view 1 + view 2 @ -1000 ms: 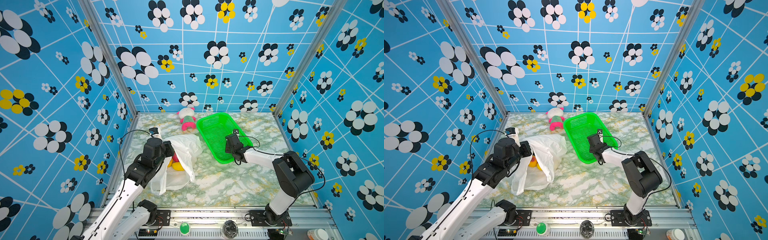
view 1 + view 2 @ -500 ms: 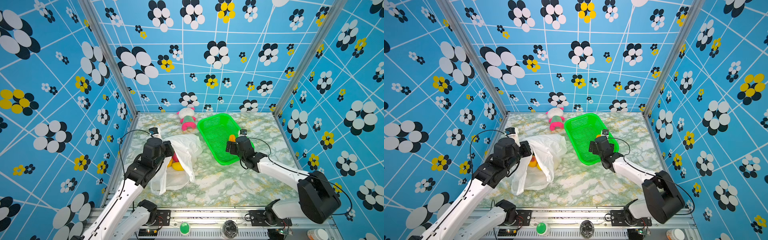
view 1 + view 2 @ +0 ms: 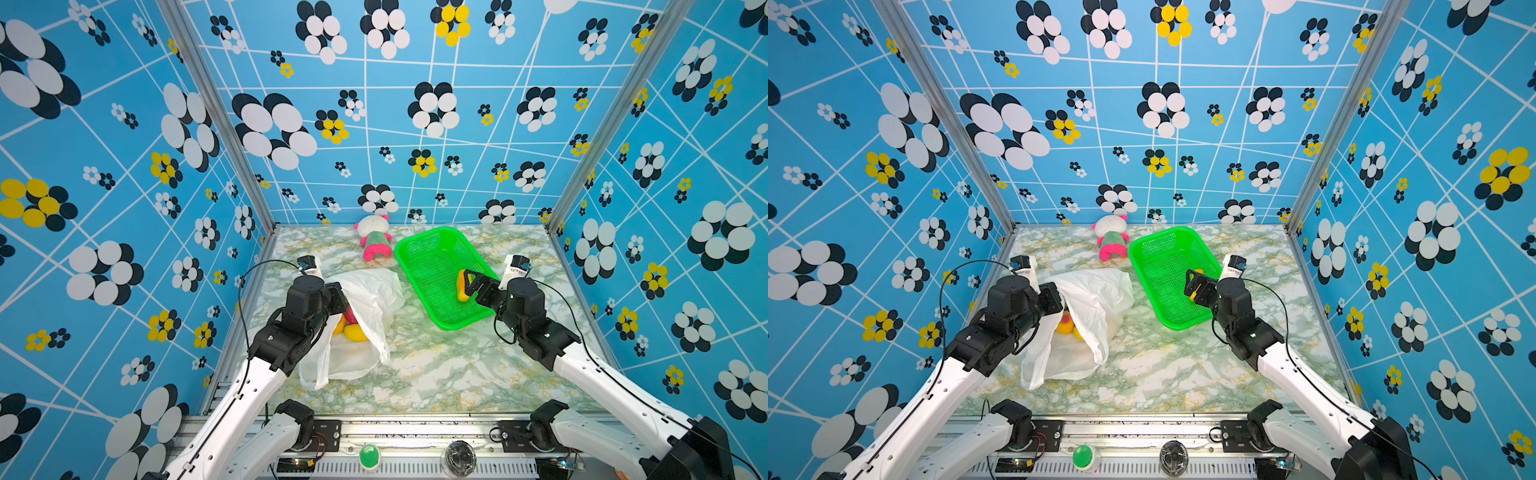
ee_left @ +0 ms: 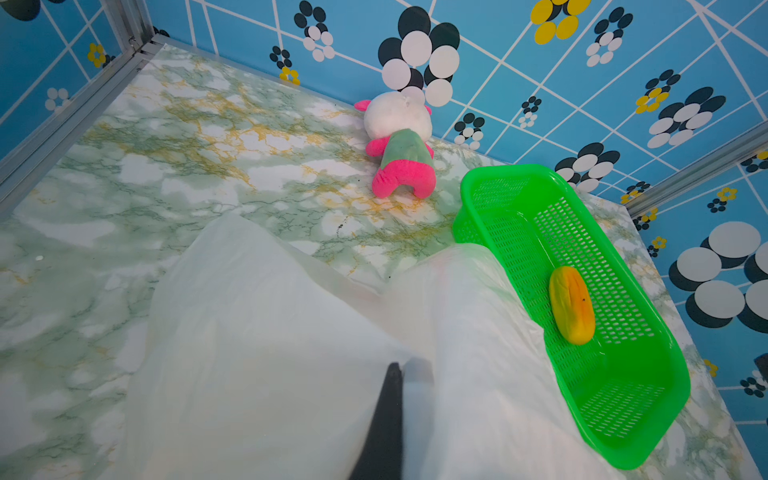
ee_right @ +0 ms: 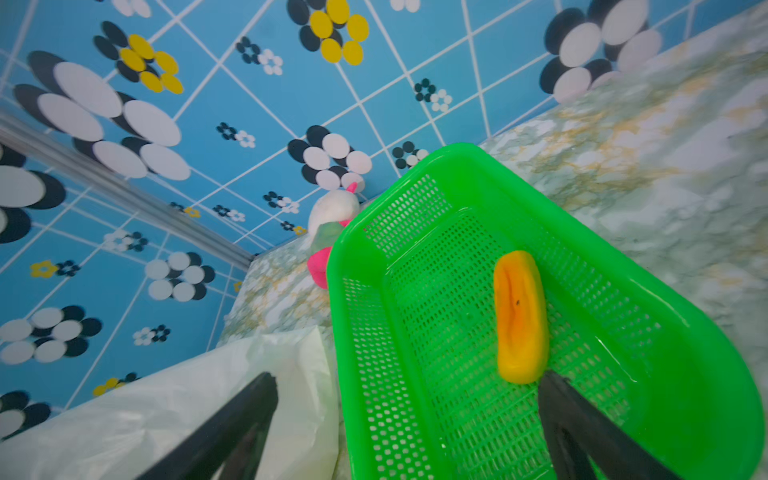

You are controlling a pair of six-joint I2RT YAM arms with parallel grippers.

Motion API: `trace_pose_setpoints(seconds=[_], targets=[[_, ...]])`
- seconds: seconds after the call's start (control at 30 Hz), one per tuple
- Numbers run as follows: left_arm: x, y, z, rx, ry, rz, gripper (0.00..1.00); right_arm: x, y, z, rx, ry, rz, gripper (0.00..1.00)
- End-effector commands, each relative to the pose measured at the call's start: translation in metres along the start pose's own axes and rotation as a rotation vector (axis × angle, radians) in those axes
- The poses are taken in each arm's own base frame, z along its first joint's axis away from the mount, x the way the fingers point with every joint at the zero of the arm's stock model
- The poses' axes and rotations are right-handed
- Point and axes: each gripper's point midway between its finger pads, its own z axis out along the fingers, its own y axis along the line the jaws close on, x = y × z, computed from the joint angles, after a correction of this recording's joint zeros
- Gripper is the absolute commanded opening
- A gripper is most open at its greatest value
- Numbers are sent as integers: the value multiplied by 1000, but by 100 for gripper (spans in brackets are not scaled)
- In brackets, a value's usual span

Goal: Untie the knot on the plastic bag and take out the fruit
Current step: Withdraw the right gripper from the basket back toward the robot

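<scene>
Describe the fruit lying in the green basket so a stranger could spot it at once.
On the marble table, find the green basket right of the white plastic bag. Alone on its mesh floor lies one oblong fruit, yellow at the edges with an orange middle. The other visible fruits sit inside the bag, not the basket.

Both top views look down from high in front over the whole table (image 3: 436, 374); the wrist views sit low and close, facing the back wall (image 4: 519, 62); both share bag (image 4: 270, 353), basket (image 4: 623, 399) and doll (image 4: 401, 153).
</scene>
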Motion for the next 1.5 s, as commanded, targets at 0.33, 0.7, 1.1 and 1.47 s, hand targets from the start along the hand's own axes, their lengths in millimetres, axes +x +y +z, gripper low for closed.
trace_pose_setpoints(seconds=[0.33, 0.7, 1.1, 1.47], targets=[[-11, 2, -7, -15, -24, -11, 0, 42, 167, -93, -434, -24, -466, 67], [-10, 8, -3, -37, -7, -25, 0, 153, 286, -101, -550, 33, -595, 42], [-10, 12, -4, -44, -9, -39, 0, 212, 295, -65, -430, 0, -532, 42], [-11, 14, -5, -50, -8, -45, 0, 190, 329, -159, -527, -189, -715, 70]])
